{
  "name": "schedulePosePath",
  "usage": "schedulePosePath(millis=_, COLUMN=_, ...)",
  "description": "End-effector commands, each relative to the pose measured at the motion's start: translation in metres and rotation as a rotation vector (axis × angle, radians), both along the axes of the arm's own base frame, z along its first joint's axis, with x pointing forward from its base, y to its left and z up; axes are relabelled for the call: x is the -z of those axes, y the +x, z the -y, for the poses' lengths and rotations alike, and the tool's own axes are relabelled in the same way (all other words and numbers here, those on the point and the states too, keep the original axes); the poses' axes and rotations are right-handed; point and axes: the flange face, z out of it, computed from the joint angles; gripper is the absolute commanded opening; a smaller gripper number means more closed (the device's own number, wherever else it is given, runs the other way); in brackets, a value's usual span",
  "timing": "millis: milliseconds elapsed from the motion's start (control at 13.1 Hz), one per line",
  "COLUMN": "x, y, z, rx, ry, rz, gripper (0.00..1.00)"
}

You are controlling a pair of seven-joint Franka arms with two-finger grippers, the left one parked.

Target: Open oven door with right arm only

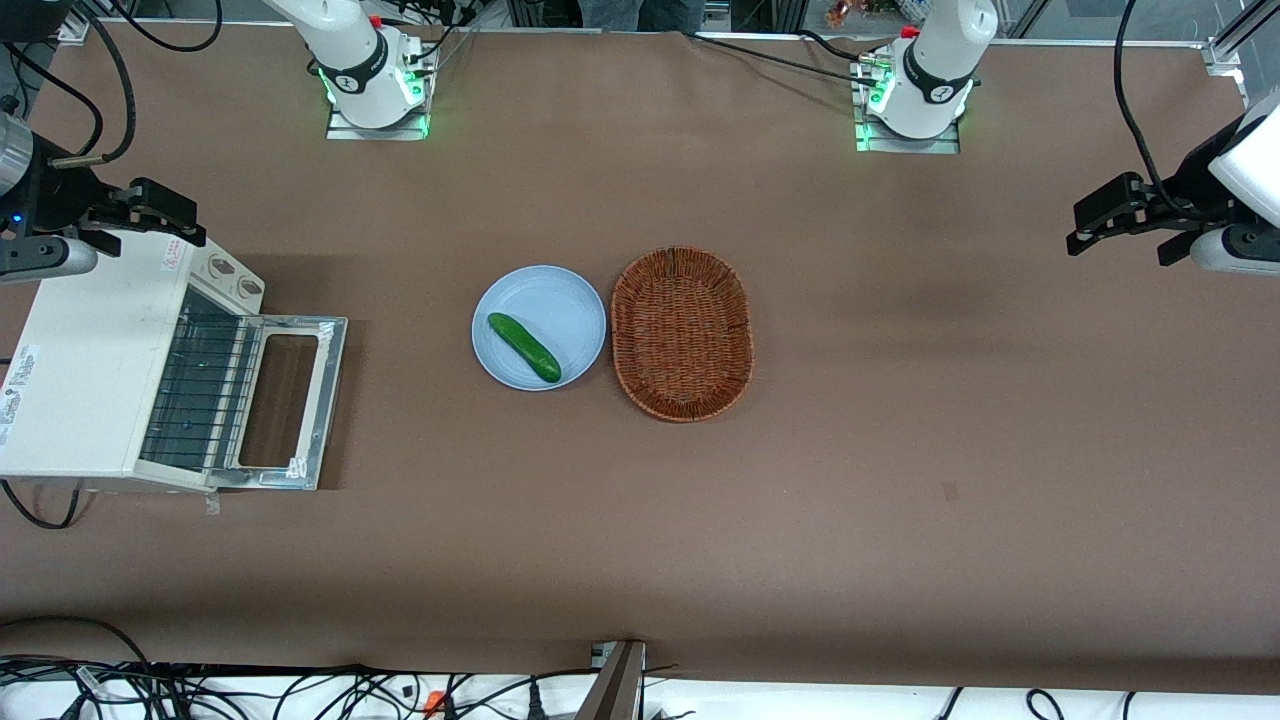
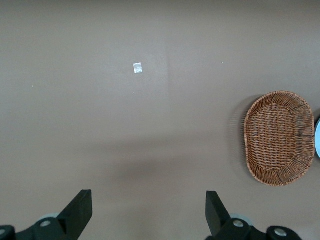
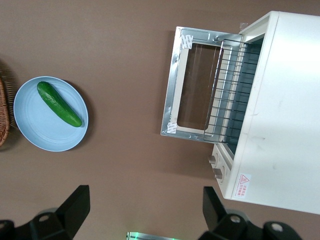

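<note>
So the cream-white toaster oven (image 1: 95, 370) sits at the working arm's end of the brown table (image 1: 900, 450), and its oven door (image 1: 290, 400) is folded all the way down, lying flat on the tabletop in front of the oven with the silvery metal inner frame facing up and the table showing through the glass. The wire rack (image 1: 195, 385) inside is in plain sight. Out toward the middle of the table there's a round pale blue plate (image 1: 565, 305) with a green cucumber (image 1: 523, 347) lying on it, and just beside that, toward the parked arm's end, an oval woven wicker basket (image 1: 681, 333) with nothing in it. Farther from the front camera than the door, the right arm's black two-finger gripper (image 1: 160, 212) hangs above the oven's top corner, clear of the door. Wrist cam shows its fingers (image 3: 75, 207) spread wide apart, nothing between them.
</note>
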Motion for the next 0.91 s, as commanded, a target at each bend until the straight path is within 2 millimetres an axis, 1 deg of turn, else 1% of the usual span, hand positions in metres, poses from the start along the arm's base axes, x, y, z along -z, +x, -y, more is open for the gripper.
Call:
schedulePosePath(millis=0, x=-0.004, y=-0.008, z=-0.001, rx=-0.02, ry=0.015, rz=0.012, gripper=1.0)
schedulePosePath(millis=457, x=-0.003, y=-0.009, z=-0.002, rx=-0.023, ry=0.014, rz=0.003, gripper=1.0)
schedulePosePath(millis=609, x=-0.006, y=-0.009, z=0.0, rx=-0.007, ry=0.011, rz=0.008, gripper=1.0)
schedulePosePath(millis=685, x=-0.012, y=-0.005, z=0.0, rx=-0.009, ry=0.009, rz=0.022, gripper=1.0)
schedulePosePath(millis=837, x=-0.015, y=-0.004, z=-0.001, rx=-0.014, ry=-0.004, rz=0.02, gripper=1.0)
